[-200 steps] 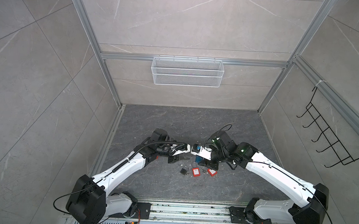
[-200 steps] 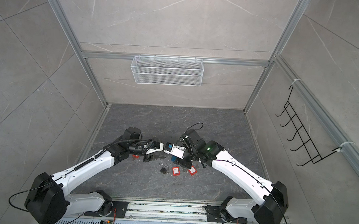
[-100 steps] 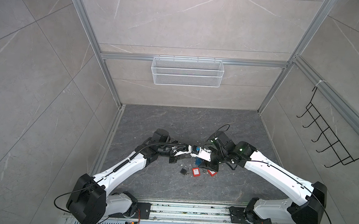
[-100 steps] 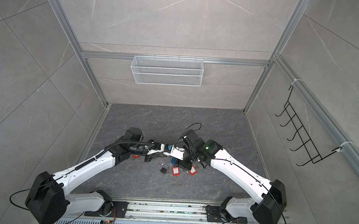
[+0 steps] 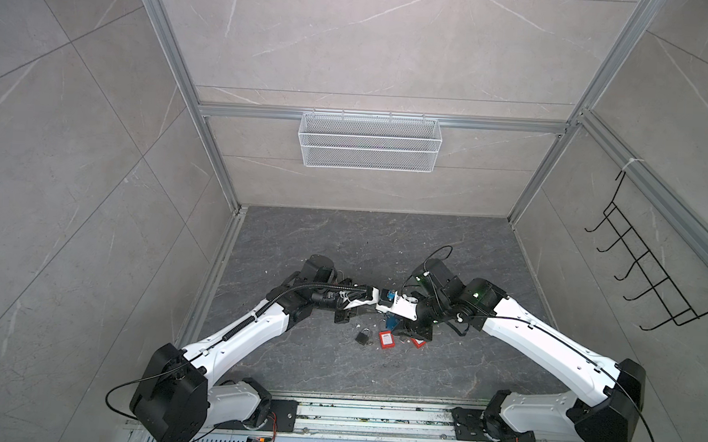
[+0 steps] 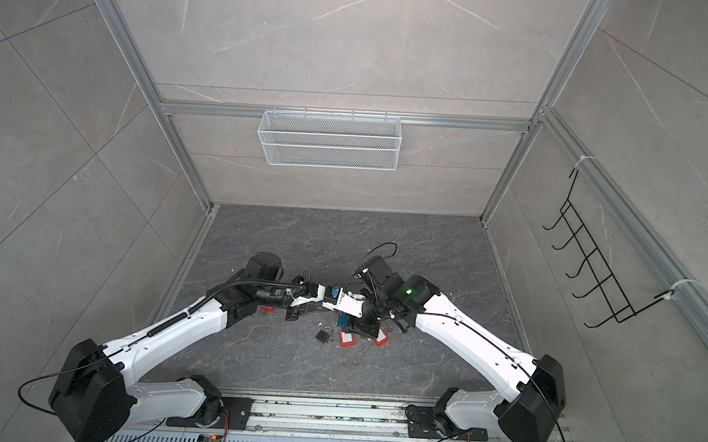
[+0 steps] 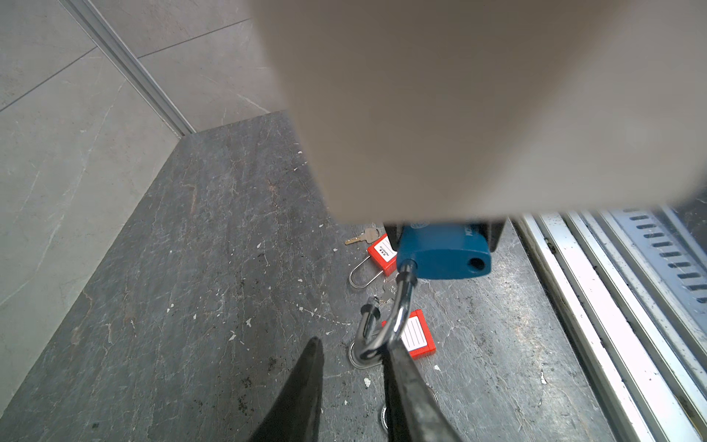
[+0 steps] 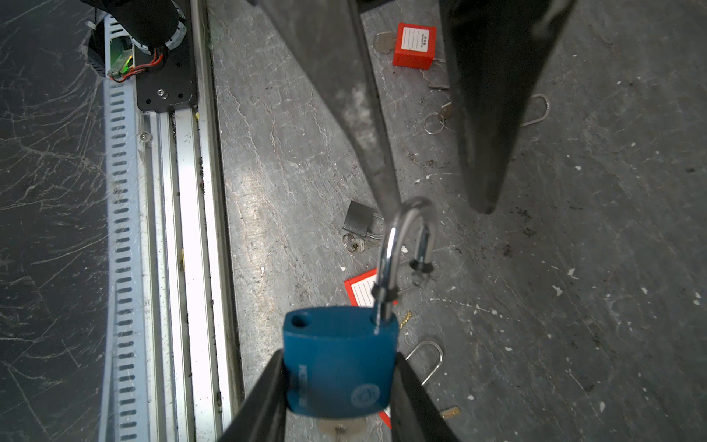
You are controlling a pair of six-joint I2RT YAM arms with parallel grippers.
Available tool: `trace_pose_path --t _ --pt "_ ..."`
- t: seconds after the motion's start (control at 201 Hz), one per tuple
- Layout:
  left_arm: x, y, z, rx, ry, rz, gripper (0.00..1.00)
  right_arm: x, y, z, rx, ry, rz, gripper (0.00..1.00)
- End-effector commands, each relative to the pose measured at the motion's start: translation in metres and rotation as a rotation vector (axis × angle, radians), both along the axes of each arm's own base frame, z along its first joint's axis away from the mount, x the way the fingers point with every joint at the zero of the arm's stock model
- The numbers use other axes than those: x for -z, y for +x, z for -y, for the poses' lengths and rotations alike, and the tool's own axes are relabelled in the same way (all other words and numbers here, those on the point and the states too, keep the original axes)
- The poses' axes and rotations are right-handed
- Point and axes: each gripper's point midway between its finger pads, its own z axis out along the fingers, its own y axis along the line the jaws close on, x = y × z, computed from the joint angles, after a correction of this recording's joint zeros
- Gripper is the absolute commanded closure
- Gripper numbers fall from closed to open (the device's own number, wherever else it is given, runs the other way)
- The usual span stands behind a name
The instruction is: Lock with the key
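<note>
My left gripper (image 7: 354, 342) has narrowed its jaws, one finger (image 7: 401, 367) against the shackle (image 8: 390, 245); my right gripper (image 8: 338, 356) has brought the blue padlock (image 8: 336, 367) slightly closer to it.

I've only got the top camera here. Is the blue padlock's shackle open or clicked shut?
Observer: Open. The right wrist view shows the blue padlock with one leg of its shackle out and the hole empty.
Operator: What's holding it?
Observer: The right gripper, clamped on the blue body.
Operator: And the other arm?
Observer: The left gripper has its jaws apart; the shackle touches just one of its fingers.
</note>
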Motion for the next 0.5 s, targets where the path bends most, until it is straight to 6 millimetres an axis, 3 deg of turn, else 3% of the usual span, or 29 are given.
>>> trace_pose_path --t 0.0,0.493 --pt "-0.015 -0.017 0.008 0.076 -0.054 0.063 0.69 -0.028 0.002 -0.018 -0.032 0.105 0.035 0.93" --pt "-0.014 -0.031 -0.002 0.087 -0.069 0.105 0.67 -0.034 0.001 -0.022 -0.050 0.124 0.036 0.94"
